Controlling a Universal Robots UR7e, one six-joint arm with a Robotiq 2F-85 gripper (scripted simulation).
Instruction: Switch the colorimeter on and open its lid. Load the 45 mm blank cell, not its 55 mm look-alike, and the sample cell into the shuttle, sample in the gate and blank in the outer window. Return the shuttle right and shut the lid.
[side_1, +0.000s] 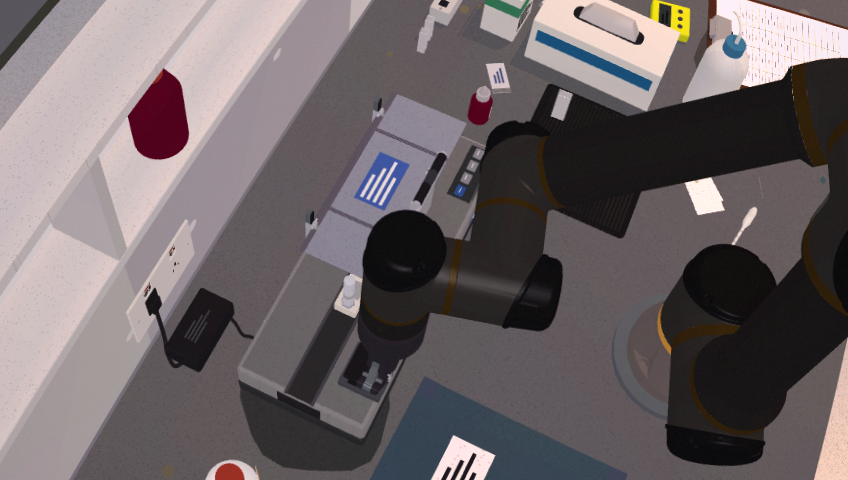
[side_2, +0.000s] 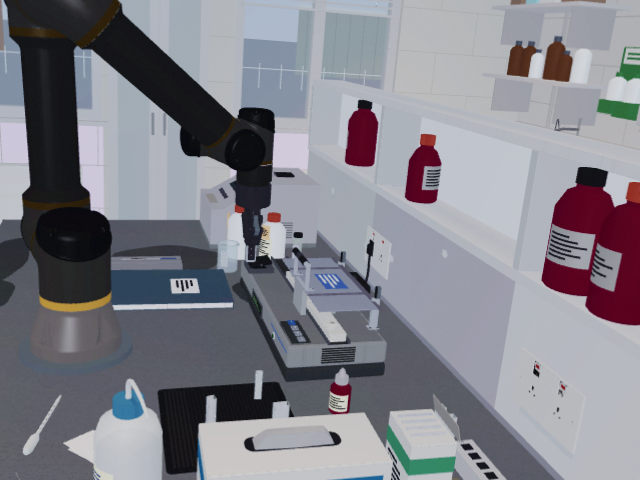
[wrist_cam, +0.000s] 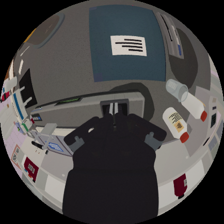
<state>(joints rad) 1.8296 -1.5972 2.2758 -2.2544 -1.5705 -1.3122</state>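
Note:
My gripper (side_1: 370, 380) (side_2: 251, 254) (wrist_cam: 113, 108) points straight down, closed and empty, with its fingertips in a dark square recess at the far end of the colorimeter (side_1: 351, 262) (side_2: 310, 310). The colorimeter is a long grey box with a closed lid (side_1: 390, 172) (side_2: 336, 289) carrying a blue logo and a black handle. A white shuttle block with a knob (side_1: 348, 295) sits in the long channel beside my wrist. Thin cells (side_2: 257, 385) stand on the black ribbed mat (side_2: 207, 418) near the tissue box. A green display (wrist_cam: 67, 101) glows on the front face.
A white tissue box (side_1: 601, 47) (side_2: 289, 449) stands by the black mat. A blue book (side_1: 476, 440) (side_2: 170, 289) lies next to the colorimeter. Two white bottles and a beaker (side_2: 227, 253) stand behind the instrument. A small red dropper bottle (side_2: 339, 395) stands by its near end.

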